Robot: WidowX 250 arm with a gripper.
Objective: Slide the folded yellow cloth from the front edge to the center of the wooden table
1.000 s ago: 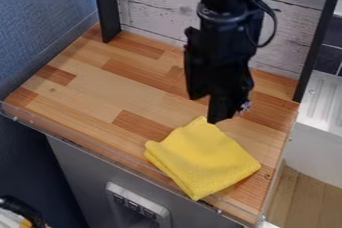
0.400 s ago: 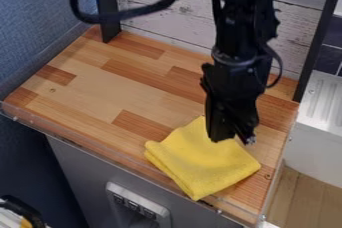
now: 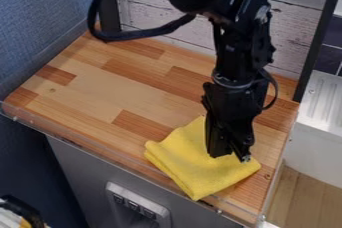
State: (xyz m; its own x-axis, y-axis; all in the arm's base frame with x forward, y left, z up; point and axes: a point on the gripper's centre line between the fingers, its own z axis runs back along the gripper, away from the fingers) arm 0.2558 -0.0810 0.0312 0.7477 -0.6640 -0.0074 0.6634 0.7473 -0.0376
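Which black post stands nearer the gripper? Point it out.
The post by the white ribbed unit; its twin near the blue wall stands farther from the gripper.

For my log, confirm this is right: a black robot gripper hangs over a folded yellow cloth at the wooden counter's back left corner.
The corner is wrong: the camera view shows the folded yellow cloth near the front right corner of the wooden counter, with the black robot gripper over it.
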